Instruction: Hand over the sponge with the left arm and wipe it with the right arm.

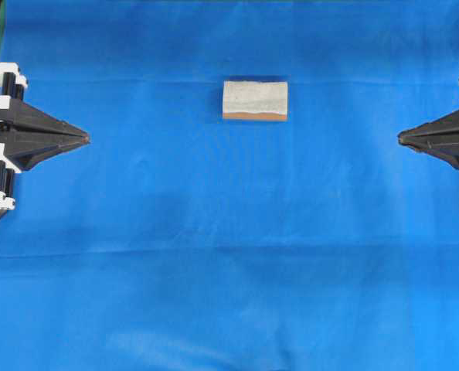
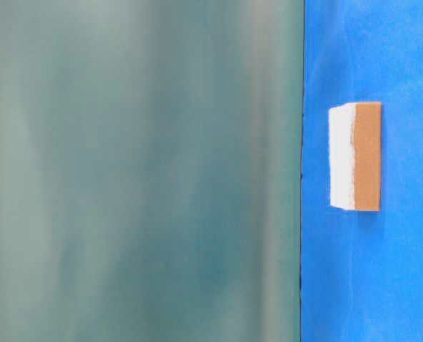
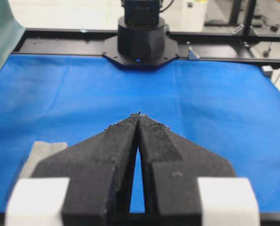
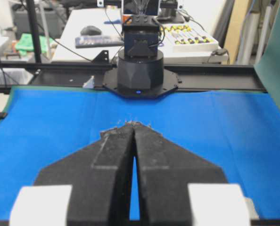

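The sponge (image 1: 255, 100) lies flat on the blue cloth at the middle back, grey-white face up, with its orange-brown layer along the near edge. It also shows in the table-level view (image 2: 354, 157) and at the lower left of the left wrist view (image 3: 43, 153). My left gripper (image 1: 86, 139) is shut and empty at the left edge, pointing right, well apart from the sponge. My right gripper (image 1: 400, 139) is shut and empty at the right edge, pointing left. In the wrist views both the left gripper (image 3: 138, 114) and the right gripper (image 4: 134, 124) have their tips together. Part of the sponge shows at the lower right of the right wrist view.
The blue cloth (image 1: 229, 255) covers the table. A teal-green backdrop (image 2: 140, 171) fills the left of the table-level view. The opposite arm's black base (image 3: 141, 40) stands at the far end of the cloth, as does the one in the right wrist view (image 4: 140, 70). A black frame rail (image 4: 215, 80) borders the cloth.
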`<act>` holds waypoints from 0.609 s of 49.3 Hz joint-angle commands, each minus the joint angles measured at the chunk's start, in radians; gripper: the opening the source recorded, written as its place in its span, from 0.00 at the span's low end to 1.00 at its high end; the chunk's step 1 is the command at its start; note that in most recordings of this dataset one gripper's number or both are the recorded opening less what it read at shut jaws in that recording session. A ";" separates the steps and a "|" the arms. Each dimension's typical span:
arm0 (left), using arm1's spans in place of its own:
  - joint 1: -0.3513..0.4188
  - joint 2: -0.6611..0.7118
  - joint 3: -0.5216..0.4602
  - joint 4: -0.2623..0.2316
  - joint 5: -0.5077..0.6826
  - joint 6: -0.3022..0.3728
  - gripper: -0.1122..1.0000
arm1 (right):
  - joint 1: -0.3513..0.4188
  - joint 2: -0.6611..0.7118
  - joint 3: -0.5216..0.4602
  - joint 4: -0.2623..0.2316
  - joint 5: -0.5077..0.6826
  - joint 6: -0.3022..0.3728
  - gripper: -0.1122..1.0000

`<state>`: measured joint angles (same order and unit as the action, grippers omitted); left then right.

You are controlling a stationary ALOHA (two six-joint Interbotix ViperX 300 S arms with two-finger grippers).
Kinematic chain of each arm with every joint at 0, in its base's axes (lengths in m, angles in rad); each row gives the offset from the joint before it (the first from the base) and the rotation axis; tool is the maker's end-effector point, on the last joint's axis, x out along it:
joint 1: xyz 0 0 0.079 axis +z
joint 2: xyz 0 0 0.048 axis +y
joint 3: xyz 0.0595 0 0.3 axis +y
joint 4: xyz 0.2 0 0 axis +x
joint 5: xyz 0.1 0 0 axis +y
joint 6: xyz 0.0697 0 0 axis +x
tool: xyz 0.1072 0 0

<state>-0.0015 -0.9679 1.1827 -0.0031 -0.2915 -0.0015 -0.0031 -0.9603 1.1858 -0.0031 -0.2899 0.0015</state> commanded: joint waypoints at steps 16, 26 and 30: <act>0.032 0.038 -0.021 -0.023 0.026 0.040 0.10 | 0.002 0.035 -0.037 0.002 0.035 -0.003 0.10; 0.147 0.160 -0.041 -0.023 -0.041 0.055 0.10 | 0.000 0.046 -0.037 -0.002 0.035 -0.009 0.10; 0.181 0.225 -0.051 -0.023 -0.078 0.058 0.10 | 0.000 0.049 -0.037 -0.003 0.035 -0.009 0.10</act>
<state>0.1488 -0.8023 1.1628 -0.0245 -0.3267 0.0537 -0.0031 -0.9173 1.1750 -0.0031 -0.2500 -0.0061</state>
